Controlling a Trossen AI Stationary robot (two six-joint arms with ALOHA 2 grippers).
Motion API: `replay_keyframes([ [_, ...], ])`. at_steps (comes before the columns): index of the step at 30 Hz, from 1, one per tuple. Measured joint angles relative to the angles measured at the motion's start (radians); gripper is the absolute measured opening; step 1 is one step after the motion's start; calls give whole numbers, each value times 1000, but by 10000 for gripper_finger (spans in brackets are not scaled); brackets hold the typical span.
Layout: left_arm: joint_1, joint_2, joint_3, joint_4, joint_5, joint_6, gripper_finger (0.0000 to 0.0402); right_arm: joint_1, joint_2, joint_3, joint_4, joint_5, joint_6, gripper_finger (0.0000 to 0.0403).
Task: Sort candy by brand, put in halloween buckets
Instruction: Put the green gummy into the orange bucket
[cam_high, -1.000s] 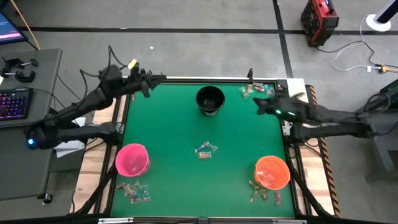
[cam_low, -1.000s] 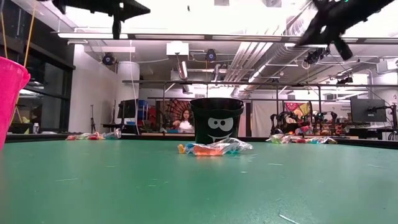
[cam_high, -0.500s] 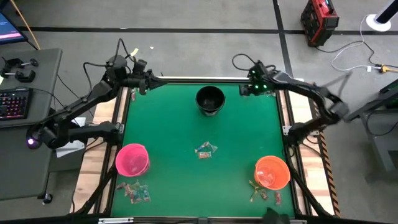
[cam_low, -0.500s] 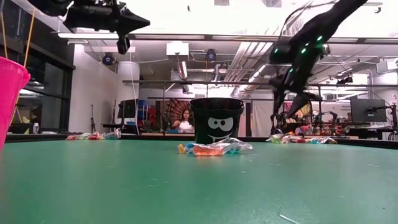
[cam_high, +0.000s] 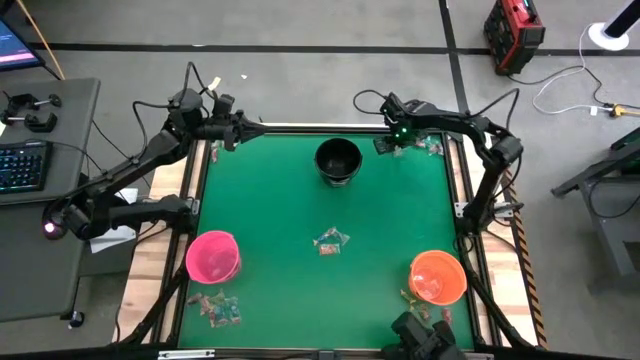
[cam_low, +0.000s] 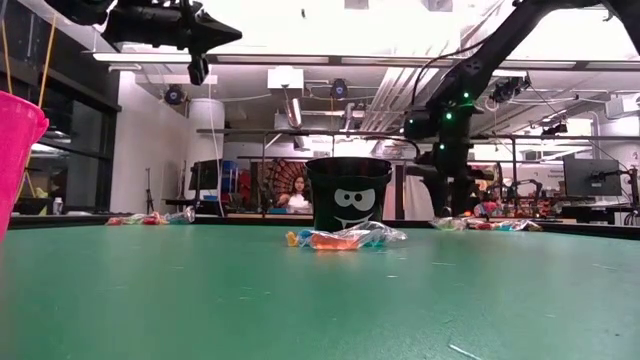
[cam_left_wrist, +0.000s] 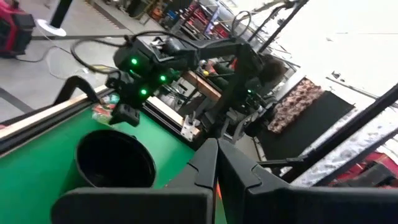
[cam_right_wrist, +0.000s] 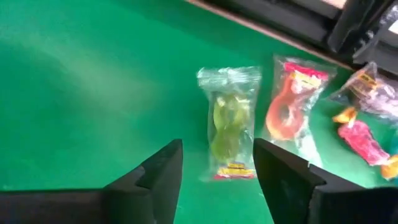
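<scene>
Candy lies in small piles on the green table (cam_high: 270, 200): one at the far right corner (cam_high: 428, 146), one in the middle (cam_high: 329, 241), one near the pink bucket (cam_high: 218, 308) and one near the orange bucket (cam_high: 425, 308). The black bucket (cam_high: 337, 160) stands at the far middle, the pink bucket (cam_high: 213, 256) near left, the orange bucket (cam_high: 438, 277) near right. My right gripper (cam_right_wrist: 217, 163) points down, open, over a green gummy packet (cam_right_wrist: 229, 118) at the edge of the far right pile, with a red packet (cam_right_wrist: 287, 112) beside it. My left gripper (cam_left_wrist: 215, 152) is shut and empty, held high and level at the far left corner (cam_high: 255, 127).
A metal rim (cam_high: 470, 180) borders the table. The black bucket stands a short way left of my right gripper (cam_high: 385, 145). Bare green felt lies between the buckets. A person sits in the room far behind the table (cam_low: 298, 195).
My right gripper has swung from the table's right side toward the far edge, tipped from nearly level to pointing down, and sunk low over the far right candy pile. My left gripper has sunk a little at the far left corner. No candy or bucket has moved.
</scene>
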Motion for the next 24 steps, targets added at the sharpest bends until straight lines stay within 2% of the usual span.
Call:
replay_keyframes([
  [7, 0, 0, 0, 0, -27, 0, 0, 0, 3, -2, -2, 44, -45, 170],
  [18, 0, 0, 0, 0, -28, -3, 0, 10, 57, -3, 21, 6, 10, 163],
  [21, 0, 0, 0, 0, -28, -3, 0, 17, 56, -3, 17, -11, 8, 123],
  [24, 0, 0, 0, 0, -28, -1, 0, 37, 37, -3, -12, -39, -21, 37],
])
